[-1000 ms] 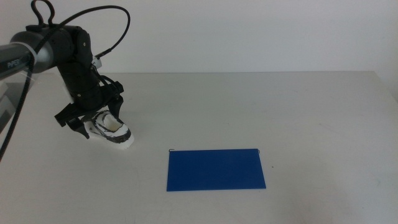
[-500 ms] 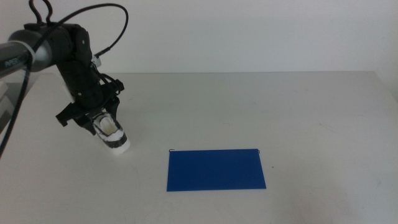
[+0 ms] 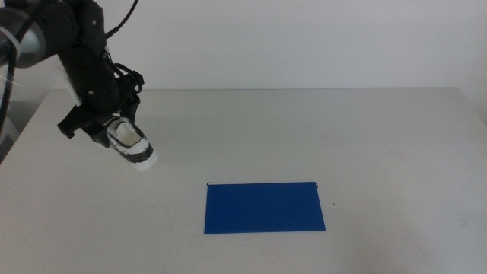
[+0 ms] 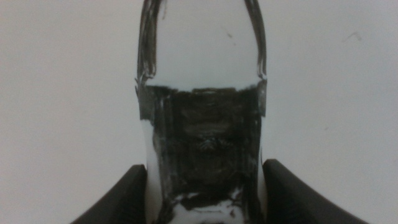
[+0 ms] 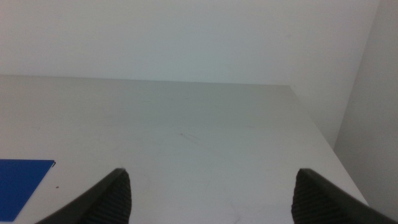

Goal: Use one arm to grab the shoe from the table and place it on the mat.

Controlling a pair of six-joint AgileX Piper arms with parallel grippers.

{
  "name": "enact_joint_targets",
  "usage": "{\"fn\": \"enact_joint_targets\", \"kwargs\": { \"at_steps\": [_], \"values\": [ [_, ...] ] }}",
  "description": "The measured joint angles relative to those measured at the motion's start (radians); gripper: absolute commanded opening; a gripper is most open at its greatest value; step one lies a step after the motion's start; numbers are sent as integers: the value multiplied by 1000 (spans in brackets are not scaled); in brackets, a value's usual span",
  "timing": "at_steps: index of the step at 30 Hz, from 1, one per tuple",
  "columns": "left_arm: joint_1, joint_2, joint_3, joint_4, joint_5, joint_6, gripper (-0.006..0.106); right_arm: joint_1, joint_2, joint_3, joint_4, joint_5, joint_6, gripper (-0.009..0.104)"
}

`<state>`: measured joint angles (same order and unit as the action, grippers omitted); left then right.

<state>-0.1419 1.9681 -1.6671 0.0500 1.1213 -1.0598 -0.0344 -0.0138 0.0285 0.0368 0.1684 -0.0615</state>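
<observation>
My left gripper (image 3: 114, 131) is shut on the shoe (image 3: 131, 145), a small white sneaker with black patches, and holds it off the table (image 3: 319, 129) at the far left, toe pointing down and to the right. In the left wrist view the shoe (image 4: 202, 143) fills the space between my two jaws. The deep blue mat (image 3: 264, 206) lies flat near the front middle, well to the right of the shoe. My right gripper (image 5: 208, 190) is open and empty, out of the middle view; a corner of the mat (image 5: 22, 177) shows in its wrist view.
The left arm (image 3: 72, 46) with its black cables comes in from the upper left. The table's far edge meets a white wall, and its right edge (image 5: 317, 130) shows in the right wrist view.
My left gripper has lifted the shoe off the table and carried it up, the arm rising toward the upper left. The mat has not moved.
</observation>
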Motion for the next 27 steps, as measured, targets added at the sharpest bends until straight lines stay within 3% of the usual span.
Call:
{"fn": "enact_joint_targets", "kwargs": {
  "at_steps": [12, 18, 27],
  "values": [
    [-19, -33, 0, 0, 83, -28, 19, 0, 0, 0, 0, 0, 0, 66],
    [-116, -33, -2, 65, 102, -147, 19, 0, 0, 0, 0, 0, 0, 66],
    [-275, -31, -37, 56, 104, -290, 19, 0, 0, 0, 0, 0, 0, 66]
  ]
}}
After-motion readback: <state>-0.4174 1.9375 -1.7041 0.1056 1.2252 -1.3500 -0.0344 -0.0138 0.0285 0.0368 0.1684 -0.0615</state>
